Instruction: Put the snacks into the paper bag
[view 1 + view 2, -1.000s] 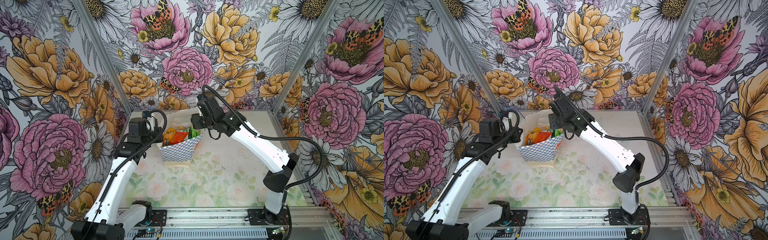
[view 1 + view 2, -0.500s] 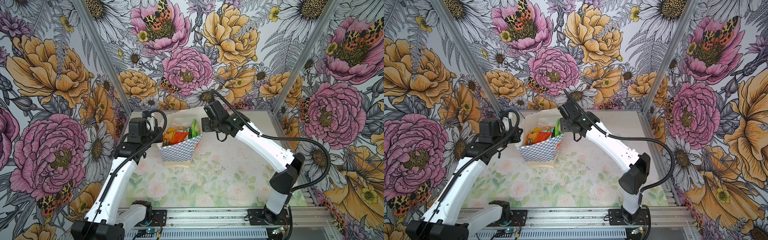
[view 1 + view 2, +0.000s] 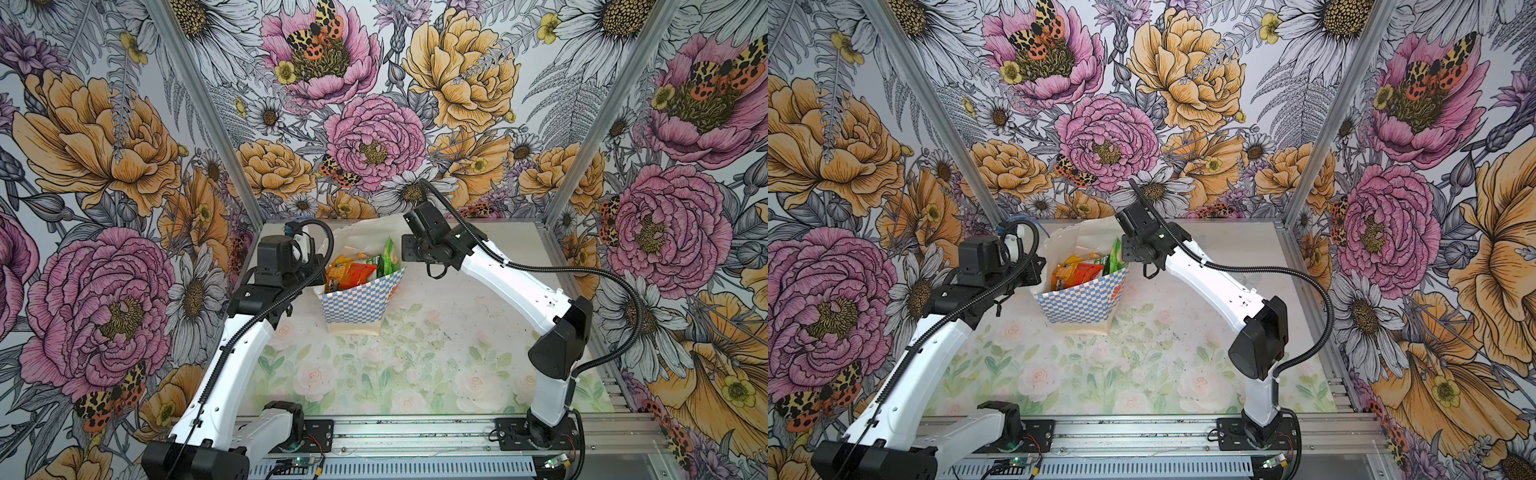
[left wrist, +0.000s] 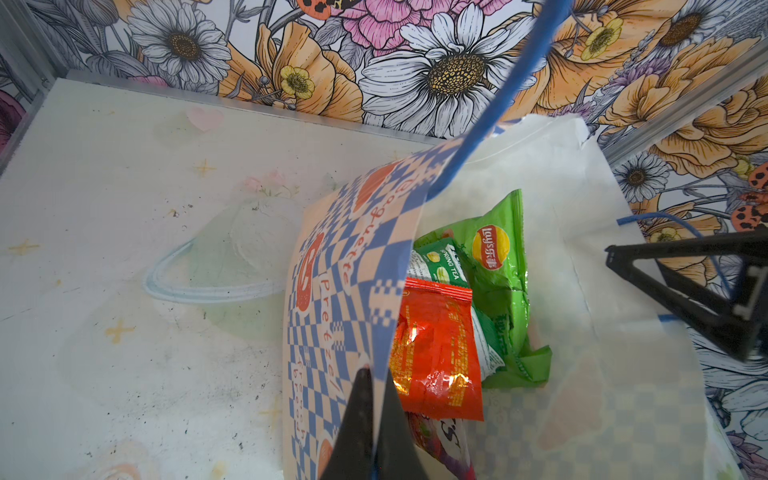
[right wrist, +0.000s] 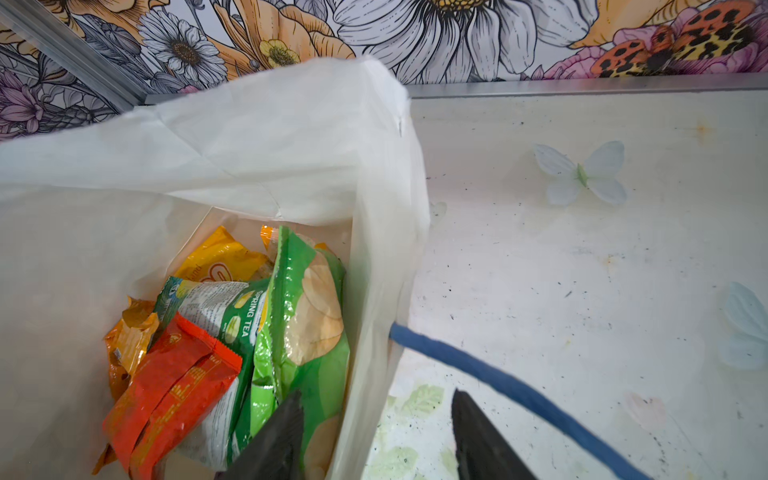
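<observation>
The paper bag point(image 3: 361, 299) point(image 3: 1079, 303) stands open at the back of the table, checkered side toward the front. Several snacks point(image 3: 357, 272) point(image 3: 1079, 272) lie inside: a green chip bag point(image 5: 307, 324) point(image 4: 494, 257), a red packet point(image 5: 174, 382) point(image 4: 436, 345), a green tea pack point(image 5: 224, 307) and a yellow pack point(image 5: 220, 257). My left gripper point(image 4: 376, 374) is shut on the bag's checkered left rim point(image 4: 332, 291). At the bag's right wall point(image 5: 374, 291) my right gripper point(image 5: 377, 395) point(image 3: 405, 253) is open, one finger over the green chip bag, the other outside the wall.
A blue cord handle point(image 5: 498, 386) runs past the right gripper's outer finger, and another blue cord point(image 4: 498, 104) rises from the left rim. The flowered back wall point(image 3: 374, 145) stands close behind the bag. The floral table mat point(image 3: 374, 374) spreads in front.
The right wrist has drawn back to the right, from over the bag's mouth to its right rim. The green chip bag now stands taller against that wall. The left arm has not moved.
</observation>
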